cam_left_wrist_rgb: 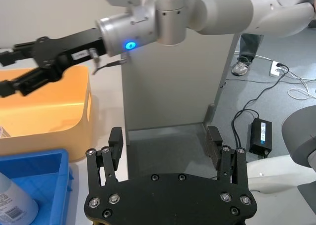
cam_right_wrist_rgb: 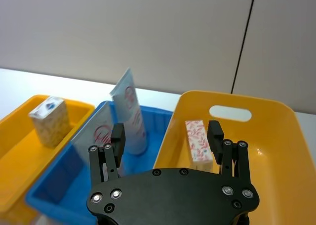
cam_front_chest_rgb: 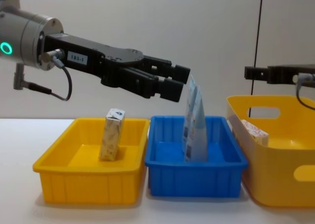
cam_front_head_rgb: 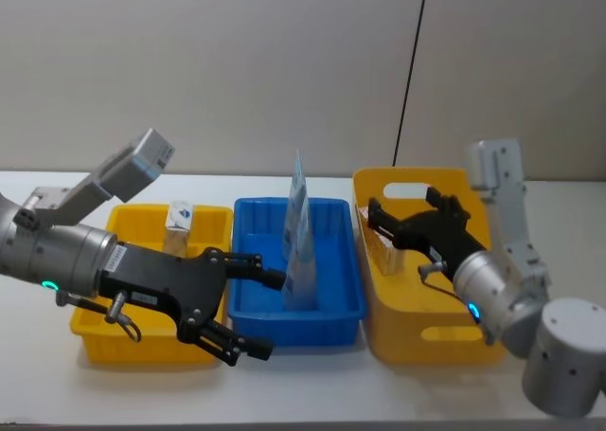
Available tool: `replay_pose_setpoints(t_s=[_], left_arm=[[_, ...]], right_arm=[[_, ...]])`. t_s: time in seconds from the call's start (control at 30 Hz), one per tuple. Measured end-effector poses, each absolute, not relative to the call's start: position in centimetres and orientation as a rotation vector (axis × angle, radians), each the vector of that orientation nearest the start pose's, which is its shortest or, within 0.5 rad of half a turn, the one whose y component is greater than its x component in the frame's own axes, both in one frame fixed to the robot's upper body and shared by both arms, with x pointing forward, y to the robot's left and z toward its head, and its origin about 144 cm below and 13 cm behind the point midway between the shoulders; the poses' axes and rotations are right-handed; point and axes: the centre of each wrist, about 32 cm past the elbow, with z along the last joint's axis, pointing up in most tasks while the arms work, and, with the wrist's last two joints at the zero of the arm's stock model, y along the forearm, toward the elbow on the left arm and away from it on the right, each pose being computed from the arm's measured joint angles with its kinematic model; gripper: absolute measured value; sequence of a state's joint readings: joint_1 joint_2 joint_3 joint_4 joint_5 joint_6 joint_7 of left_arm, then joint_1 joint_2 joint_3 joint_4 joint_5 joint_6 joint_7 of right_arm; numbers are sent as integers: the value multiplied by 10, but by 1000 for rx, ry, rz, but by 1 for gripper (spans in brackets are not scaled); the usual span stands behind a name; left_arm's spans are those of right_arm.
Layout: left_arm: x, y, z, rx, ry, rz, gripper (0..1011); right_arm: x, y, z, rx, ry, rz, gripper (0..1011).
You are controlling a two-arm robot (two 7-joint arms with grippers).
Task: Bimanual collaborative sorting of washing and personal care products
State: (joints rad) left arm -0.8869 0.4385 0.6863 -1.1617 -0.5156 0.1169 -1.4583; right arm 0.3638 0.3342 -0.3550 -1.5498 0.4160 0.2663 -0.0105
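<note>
Head view first: nearest to us is the left gripper (cam_front_head_rgb: pixel 268 314), over the front edges of the left yellow bin (cam_front_head_rgb: pixel 95 341) and the blue bin (cam_front_head_rgb: pixel 336 319), its fingers spread wide with nothing between them. From the chest view we see it hanging well above both bins. Further back, two pale blue tubes (cam_front_head_rgb: pixel 299 232) stand on end, side by side, in the blue bin. The cream carton (cam_front_head_rgb: pixel 178 224) stands near the far wall of the left yellow bin. To the right we see the right gripper (cam_front_head_rgb: pixel 401 206) above the right yellow bin (cam_front_head_rgb: pixel 398 317), fingers released and empty. Below it the white box (cam_right_wrist_rgb: pixel 198 143) with red leaves lies by that bin's left wall.
</note>
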Motion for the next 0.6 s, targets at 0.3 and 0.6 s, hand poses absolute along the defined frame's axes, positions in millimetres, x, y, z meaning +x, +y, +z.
replay_pose_setpoints(t_s=[0.3,0.6], left_arm=[[638,237,1325,250,-113,-218,1002],[638,237,1325,250,-113,-218,1001]], right_arm=[[508,-219,1241,-74,15,-1200,1004],[492,-214,1239,-85,12,-1159,1004]])
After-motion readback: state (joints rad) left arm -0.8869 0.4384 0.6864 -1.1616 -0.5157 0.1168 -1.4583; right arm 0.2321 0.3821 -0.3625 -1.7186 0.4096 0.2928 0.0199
